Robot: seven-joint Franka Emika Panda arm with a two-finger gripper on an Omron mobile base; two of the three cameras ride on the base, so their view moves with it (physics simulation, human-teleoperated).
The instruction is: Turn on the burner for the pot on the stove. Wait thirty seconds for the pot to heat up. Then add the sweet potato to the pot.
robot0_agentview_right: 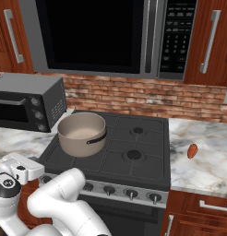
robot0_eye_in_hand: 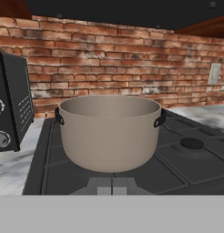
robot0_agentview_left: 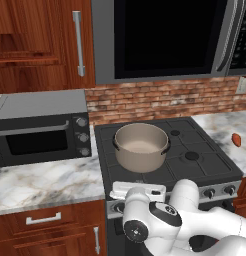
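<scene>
Sitting on the front-left burner (robot0_agentview_left: 140,165) of the stove (robot0_agentview_left: 205,150), the pot (robot0_agentview_left: 141,146) fills the middle of the left base frame, upright, its pale inside bare. Right of the stove, near the right edge of that frame, the sweet potato (robot0_agentview_left: 236,139) lies on the marble desk (robot0_agentview_left: 45,180), well apart from the pot. Low in the frame, the fingers (robot0_agentview_left: 137,190) are closed on nothing, just in front of the stove's steel knob strip. A toaster oven (robot0_agentview_left: 42,132) stands at left
</scene>
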